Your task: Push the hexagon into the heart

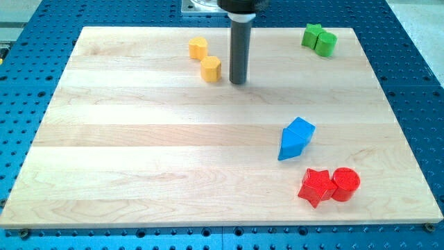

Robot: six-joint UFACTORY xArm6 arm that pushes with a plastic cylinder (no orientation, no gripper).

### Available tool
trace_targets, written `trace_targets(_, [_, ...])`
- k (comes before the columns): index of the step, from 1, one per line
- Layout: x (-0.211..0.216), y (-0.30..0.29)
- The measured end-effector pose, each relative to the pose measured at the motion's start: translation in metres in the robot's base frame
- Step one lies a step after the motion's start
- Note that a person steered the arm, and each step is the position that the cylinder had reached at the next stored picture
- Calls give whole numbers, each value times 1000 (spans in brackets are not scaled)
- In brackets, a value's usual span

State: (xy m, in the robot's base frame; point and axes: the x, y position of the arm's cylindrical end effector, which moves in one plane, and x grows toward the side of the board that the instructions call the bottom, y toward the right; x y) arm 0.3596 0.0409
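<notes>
The yellow hexagon [211, 69] lies near the view's top, left of centre. The yellow heart [198, 48] lies just above and to the left of it, with a narrow gap between them. My tip [238, 82] rests on the board just right of the hexagon and slightly below it, a small gap apart. The dark rod rises from the tip to the view's top edge.
A green star [313, 33] and a green cylinder [326, 44] touch at the top right. A blue cube [302, 129] and a blue triangle [288, 147] sit together right of centre. A red star [316, 186] and a red cylinder [345, 184] sit at the bottom right.
</notes>
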Motion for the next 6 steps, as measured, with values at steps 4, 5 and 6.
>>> trace_targets(4, [-33, -82])
trace_targets(5, [-31, -105])
trace_targets(6, [-30, -116])
